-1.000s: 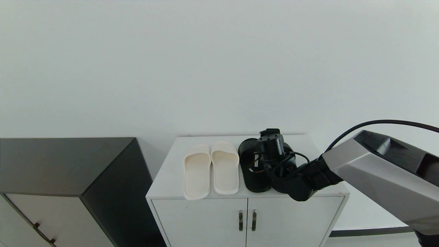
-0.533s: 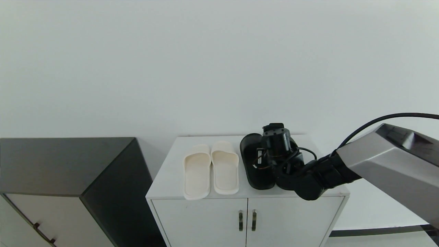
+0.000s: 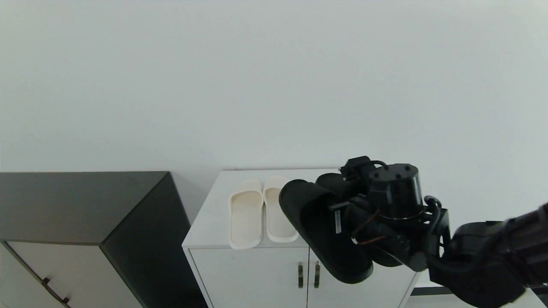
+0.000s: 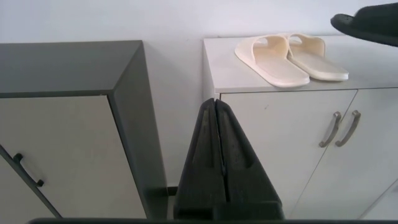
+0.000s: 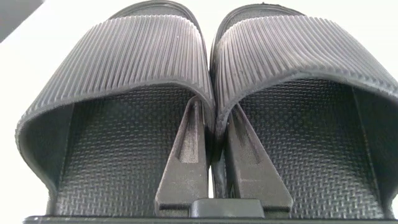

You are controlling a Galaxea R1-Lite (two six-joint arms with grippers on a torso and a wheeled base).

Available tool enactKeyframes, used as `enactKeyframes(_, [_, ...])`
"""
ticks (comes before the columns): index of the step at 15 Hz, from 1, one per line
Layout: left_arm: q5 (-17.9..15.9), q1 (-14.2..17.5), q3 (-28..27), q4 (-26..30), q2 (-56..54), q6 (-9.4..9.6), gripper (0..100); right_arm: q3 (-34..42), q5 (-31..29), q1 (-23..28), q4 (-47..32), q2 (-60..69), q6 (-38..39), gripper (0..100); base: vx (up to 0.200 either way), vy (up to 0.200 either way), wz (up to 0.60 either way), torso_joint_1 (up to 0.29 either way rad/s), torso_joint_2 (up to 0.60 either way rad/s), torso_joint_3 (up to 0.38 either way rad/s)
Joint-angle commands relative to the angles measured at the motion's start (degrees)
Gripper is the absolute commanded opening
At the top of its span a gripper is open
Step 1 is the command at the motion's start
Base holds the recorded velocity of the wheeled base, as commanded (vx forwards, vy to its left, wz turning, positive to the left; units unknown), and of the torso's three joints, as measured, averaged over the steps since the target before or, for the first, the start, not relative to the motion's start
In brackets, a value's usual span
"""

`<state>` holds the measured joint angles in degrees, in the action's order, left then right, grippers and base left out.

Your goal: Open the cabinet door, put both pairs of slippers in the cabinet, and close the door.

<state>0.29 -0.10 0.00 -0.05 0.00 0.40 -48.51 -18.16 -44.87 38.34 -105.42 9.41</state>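
- Seems to be mid-carry with the first pair: holds the black slippers [image 3: 319, 231] aloft, clear of the top of the cabinet [image 3: 252, 273], with both doors apparently shut
- Pinches the two inner strap edges together between the fingers of the right gripper [image 5: 214, 146], one slipper on either side
- Hangs the pair in front of the right door, slanting from 11 o'clock down to 5 o'clock, at about 4 o'clock from the white slippers [image 3: 261, 211] lying side by side on the cabinet top
- Puts the lower slipper tip near the door handles [image 3: 308, 274], at roughly 3 o'clock from them
- Shows the left gripper [image 4: 221, 149] pressed together and empty, low down, facing the cabinet front and well apart from the handles
- Calls next, most likely, for pulling a door open by its handle, probably with the free left gripper, then lowering the pair inside
- Risks, by the look of it, a slipper sliding out of so narrow a pinch if swung fast
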Motion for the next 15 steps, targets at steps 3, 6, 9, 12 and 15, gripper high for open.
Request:
enactKeyframes(3, [0.1, 0.0, 0.0, 0.0, 0.0, -0.05, 0, 9.4, 11.3, -3.6, -0.7, 12.1, -1.9, 0, 0.0, 0.0, 0.0, 0.0, 0.0, 0.0])
enactKeyframes(6, [0.1, 0.0, 0.0, 0.0, 0.0, -0.14, 0, 10.5, 11.5, -3.6, -0.7, 12.0, -2.2, 0, -0.067, 0.0, 0.0, 0.001, 0.0, 0.001])
enactKeyframes(9, [0.1, 0.0, 0.0, 0.0, 0.0, -0.58, 0, 11.2, 12.1, -3.6, -0.6, 11.9, -3.4, 0, -0.2, 0.0, 0.0, 0.006, 0.0, 0.001])
enactKeyframes(12, [0.1, 0.0, 0.0, 0.0, 0.0, -0.58, 0, 11.8, 12.1, -3.6, -0.5, 12.2, -3.5, 0, -0.2, 0.0, 0.0, -0.01, 0.0, 0.006])
enactKeyframes(15, [0.1, 0.0, 0.0, 0.0, 0.0, -0.58, 0, 12.1, 12.1, -3.6, -0.5, 12.2, -3.9, 0, -0.133, 0.0, 0.0, 0.0, 0.0, 0.0])
